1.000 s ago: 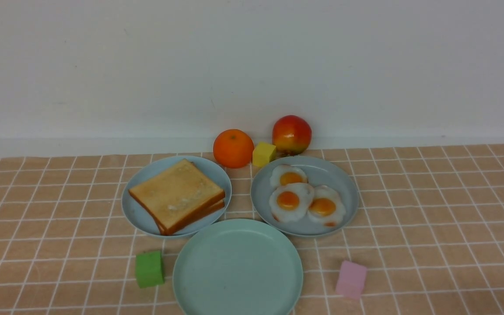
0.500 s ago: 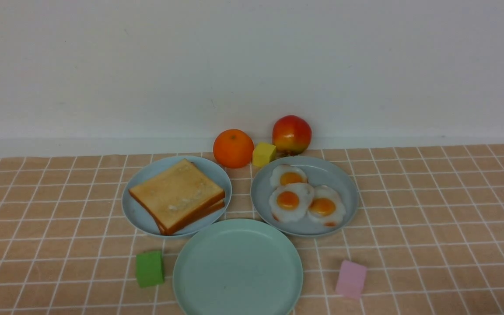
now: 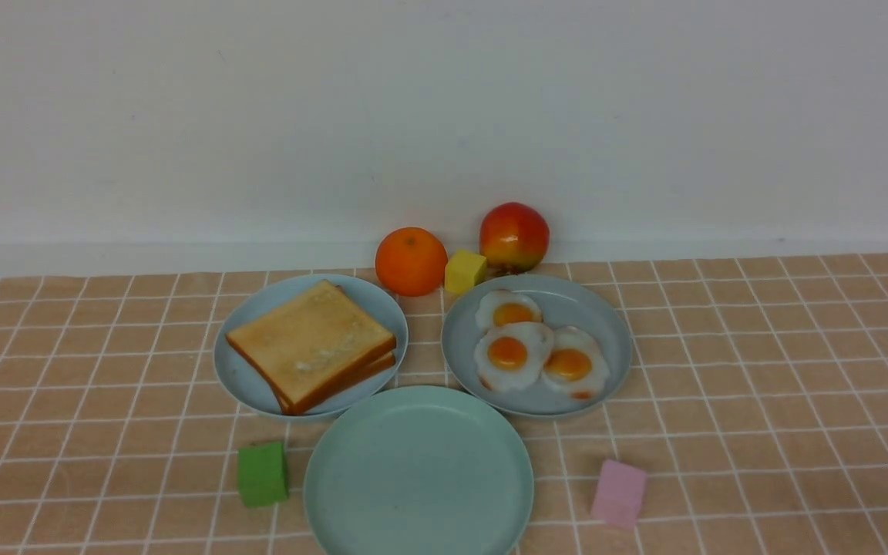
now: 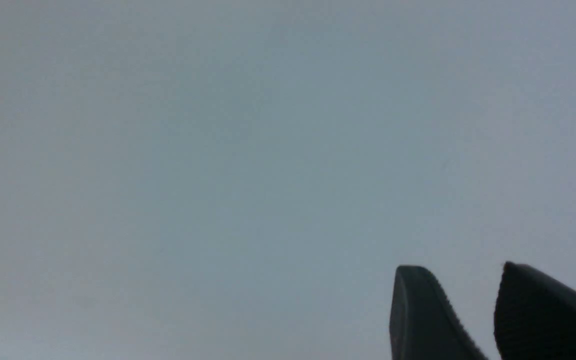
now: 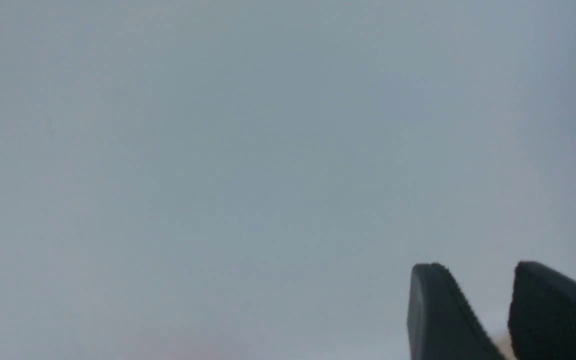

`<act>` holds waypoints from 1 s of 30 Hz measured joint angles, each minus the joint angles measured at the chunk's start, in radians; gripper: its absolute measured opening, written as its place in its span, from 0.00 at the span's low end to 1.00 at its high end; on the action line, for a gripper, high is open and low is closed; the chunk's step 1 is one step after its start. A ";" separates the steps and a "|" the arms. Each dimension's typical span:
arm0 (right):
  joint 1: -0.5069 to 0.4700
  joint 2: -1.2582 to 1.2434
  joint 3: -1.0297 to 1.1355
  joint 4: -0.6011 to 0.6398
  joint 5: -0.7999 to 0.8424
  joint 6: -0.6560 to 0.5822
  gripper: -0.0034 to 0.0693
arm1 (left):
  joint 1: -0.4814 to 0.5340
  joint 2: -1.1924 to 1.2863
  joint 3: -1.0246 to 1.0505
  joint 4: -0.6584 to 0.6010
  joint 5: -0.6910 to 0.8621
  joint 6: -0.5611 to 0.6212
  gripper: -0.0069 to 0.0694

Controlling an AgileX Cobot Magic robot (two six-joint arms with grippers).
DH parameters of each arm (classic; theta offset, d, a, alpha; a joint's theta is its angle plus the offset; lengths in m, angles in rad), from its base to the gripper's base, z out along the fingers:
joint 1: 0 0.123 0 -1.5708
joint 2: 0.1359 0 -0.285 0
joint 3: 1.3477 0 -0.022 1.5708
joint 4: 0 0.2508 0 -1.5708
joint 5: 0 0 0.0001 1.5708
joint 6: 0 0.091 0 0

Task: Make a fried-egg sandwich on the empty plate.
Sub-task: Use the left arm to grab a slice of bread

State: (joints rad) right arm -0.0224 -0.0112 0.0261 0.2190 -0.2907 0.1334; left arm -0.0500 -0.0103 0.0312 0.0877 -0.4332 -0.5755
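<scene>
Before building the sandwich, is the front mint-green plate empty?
Empty. The mint-green plate shows only bare surface; the toast slices and fried eggs are not on it.

The mint-green plate (image 3: 418, 470) looks like smooth, satin-matt plastic. The fried eggs (image 3: 507, 354) have a glossy, rubbery sheen. The toast slices (image 3: 311, 343) look matt and porous. The tabletop (image 3: 760, 370) looks cloth-covered and matt.

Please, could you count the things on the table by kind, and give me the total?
Plates: 3, the mint-green plate, the sky-blue plate, the grey-blue plate
Toast slices: 2, stacked
Fried eggs: 3
Fruits: 2, the orange, the red-yellow fruit
Cubes: 3, the yellow cube, the green cube, the pink cube
Total: 13
</scene>
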 joint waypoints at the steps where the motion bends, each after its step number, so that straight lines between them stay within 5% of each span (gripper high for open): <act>1: 0.000 0.000 -0.002 0.004 -0.028 0.007 0.38 | 0.000 0.000 -0.001 -0.012 -0.034 -0.013 0.40; 5: 0.000 0.028 -0.094 0.005 -0.052 0.047 0.38 | 0.000 0.000 -0.108 -0.075 -0.051 -0.050 0.40; 11: 0.000 0.199 -0.453 -0.024 0.086 0.069 0.38 | 0.000 0.106 -0.416 -0.094 0.180 -0.059 0.40; 19: 0.000 0.627 -0.991 -0.029 0.740 0.076 0.38 | 0.000 0.525 -0.827 -0.106 0.818 -0.152 0.40; 24: 0.000 0.762 -1.000 -0.028 0.916 0.076 0.38 | 0.000 0.709 -0.857 -0.107 1.040 -0.156 0.40; 30: 0.104 0.797 -0.879 0.012 0.904 0.076 0.38 | 0.000 0.943 -0.858 -0.162 1.114 -0.149 0.40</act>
State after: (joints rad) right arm 0.0821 0.7863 -0.8529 0.2314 0.6133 0.2090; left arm -0.0500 0.9328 -0.8267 -0.0741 0.6805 -0.7244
